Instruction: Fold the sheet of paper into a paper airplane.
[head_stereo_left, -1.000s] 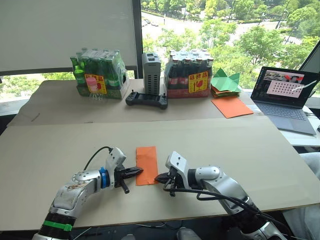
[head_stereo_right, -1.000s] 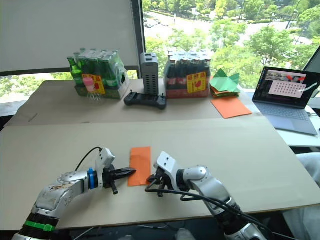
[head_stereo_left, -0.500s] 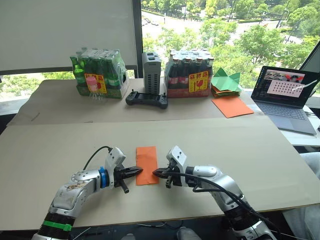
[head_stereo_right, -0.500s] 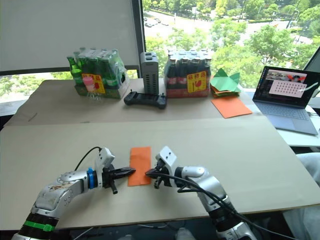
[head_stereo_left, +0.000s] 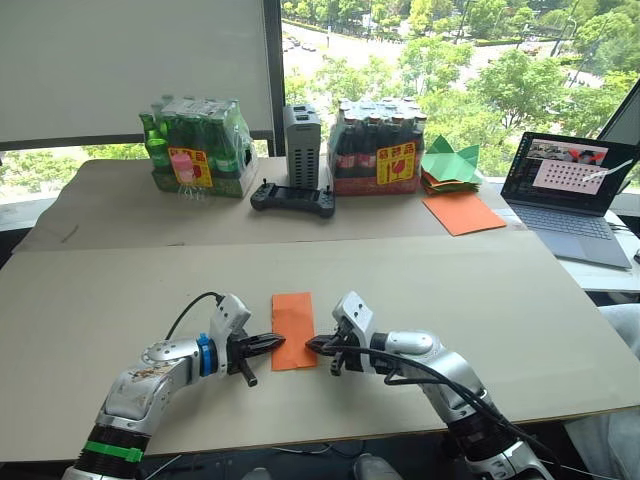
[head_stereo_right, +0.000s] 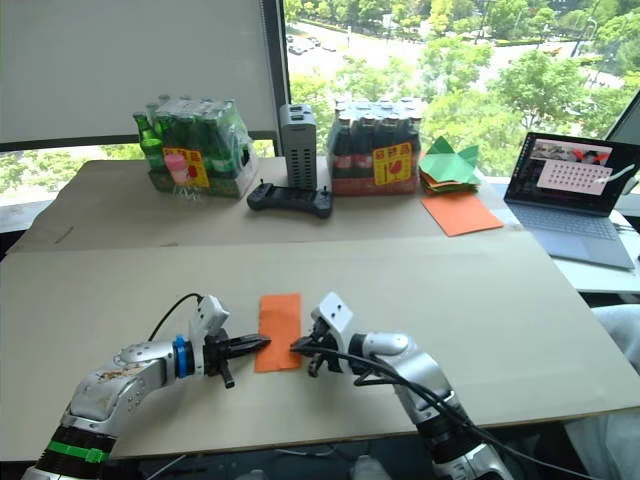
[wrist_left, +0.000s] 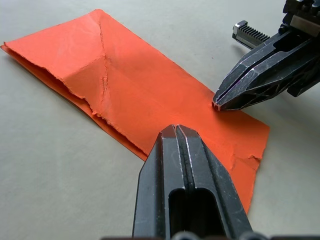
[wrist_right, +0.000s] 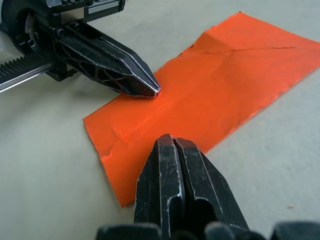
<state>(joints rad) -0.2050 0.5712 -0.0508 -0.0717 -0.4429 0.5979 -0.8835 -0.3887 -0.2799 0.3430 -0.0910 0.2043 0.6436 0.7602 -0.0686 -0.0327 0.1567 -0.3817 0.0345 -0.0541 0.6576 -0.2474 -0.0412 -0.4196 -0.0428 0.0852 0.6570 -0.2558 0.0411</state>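
The sheet of paper (head_stereo_left: 293, 330) lies flat on the near table as a narrow folded orange strip with crease lines and ragged edges. The paper airplane is out of view. My left gripper (head_stereo_left: 278, 341) is shut, its tip resting on the strip's left edge near the front corner. From the other side, my right gripper (head_stereo_left: 312, 346) is also shut and touches the strip's right edge. In the left wrist view the left gripper (wrist_left: 176, 130) points across the paper (wrist_left: 125, 85) at the right gripper (wrist_left: 217, 105). The right wrist view shows the right gripper (wrist_right: 170, 141) facing the left gripper (wrist_right: 154, 90).
Along the back stand a pack of green bottles (head_stereo_left: 195, 147), a grey box (head_stereo_left: 302, 133), a black controller (head_stereo_left: 292, 199) and a pack of dark bottles (head_stereo_left: 378, 147). Green paper pieces (head_stereo_left: 450, 165), a smooth orange sheet (head_stereo_left: 463, 212) and a laptop (head_stereo_left: 570, 190) are at the back right.
My right gripper has moved away from the front corner along the paper's right edge. The left gripper and the paper have stayed in place.
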